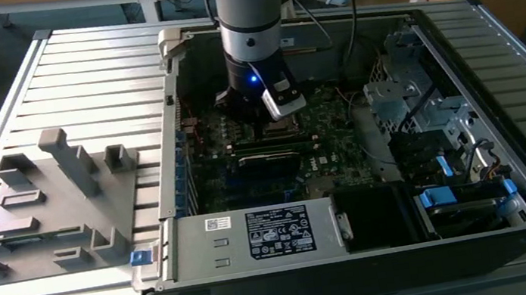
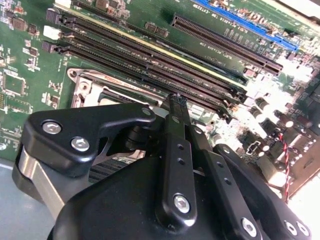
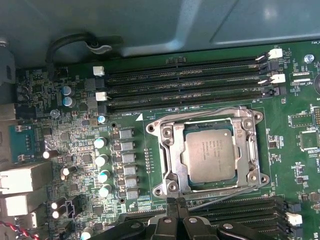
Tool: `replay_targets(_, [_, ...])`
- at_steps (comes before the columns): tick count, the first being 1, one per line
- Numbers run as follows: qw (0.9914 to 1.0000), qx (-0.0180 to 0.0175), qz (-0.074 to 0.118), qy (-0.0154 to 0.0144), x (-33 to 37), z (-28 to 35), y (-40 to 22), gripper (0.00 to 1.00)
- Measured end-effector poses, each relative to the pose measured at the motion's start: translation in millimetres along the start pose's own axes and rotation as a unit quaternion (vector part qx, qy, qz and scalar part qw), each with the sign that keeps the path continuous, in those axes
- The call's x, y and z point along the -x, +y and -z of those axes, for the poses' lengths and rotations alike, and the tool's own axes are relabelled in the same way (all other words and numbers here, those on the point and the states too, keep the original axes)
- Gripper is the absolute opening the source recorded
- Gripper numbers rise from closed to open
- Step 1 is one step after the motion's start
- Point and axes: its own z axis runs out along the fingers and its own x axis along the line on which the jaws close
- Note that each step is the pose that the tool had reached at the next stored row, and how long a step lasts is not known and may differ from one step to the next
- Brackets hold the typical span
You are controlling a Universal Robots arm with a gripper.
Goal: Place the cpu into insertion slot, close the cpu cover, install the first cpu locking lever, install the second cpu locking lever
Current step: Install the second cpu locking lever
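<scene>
Overhead, exterior view: gripper (image 1: 281,107) down inside the open PC case (image 1: 492,33), above the motherboard's far edge. Second wrist view: fingers pinched together, empty, beside memory slots (image 2: 150,60). First wrist view: cpu (image 3: 208,156) seated in insertion slot, cpu cover (image 3: 170,150) down. Risk: fingertip slips off lever, scrapes board.

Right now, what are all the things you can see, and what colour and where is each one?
computer case: one, grey metal, lying open on the slatted table.
motherboard: one, dark green, inside the case.
cpu: one, silver-grey, sitting in the insertion slot.
cpu cover: one, silvery frame around the cpu.
memory slots: several, long and black, beside the socket.
power supply: one, grey box with a label, at the case's near edge.
fixture tray: one, grey, on the table at the exterior view's left.
arm: one, grey, reaching into the case.
tool: one, black, over the socket.
</scene>
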Motion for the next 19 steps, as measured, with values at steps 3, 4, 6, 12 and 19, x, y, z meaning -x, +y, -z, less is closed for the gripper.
replay_targets(3, [1.0, 0.0, 0.0, 0.0, 0.1, 0.1, -0.1, 0.11])
replay_targets(4, [1.0, 0.0, 0.0, 0.0, 0.1, 0.1, -0.1, 0.11])
replay_targets(6, [1.0, 0.0001, 0.0, 0.0001, 0.2, 0.2, -0.7, 0.11])
replay_targets(12, [0.9999, 0.0137, -0.001, 0.0018, 0.3, 0.1, -3.3, 0.11])
replay_targets(19, [0.99935, 0.0358, -0.001, 0.0045, 0.5, 0.1, -5.5, 0.11])
